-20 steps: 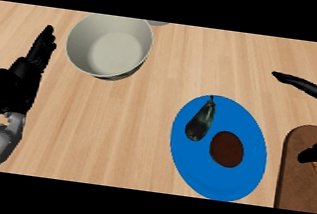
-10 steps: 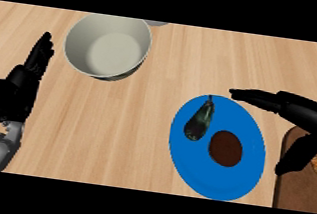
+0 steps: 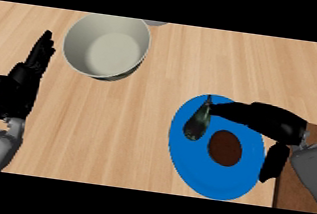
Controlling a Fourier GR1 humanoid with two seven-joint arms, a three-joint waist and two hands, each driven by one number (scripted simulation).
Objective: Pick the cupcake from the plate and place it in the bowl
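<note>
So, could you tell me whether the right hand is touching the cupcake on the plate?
Apart. In the head view, the right hand hovers over the blue plate, and the brown cupcake shows whole below the fingers with blue plate visible between them.

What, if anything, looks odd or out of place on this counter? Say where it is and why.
Nothing is spilled or damaged. One oddity: beside the brown cupcake on the blue plate lies a dark, elongated thing that I cannot identify. The bowl stands upright, apart from the plate.
</note>
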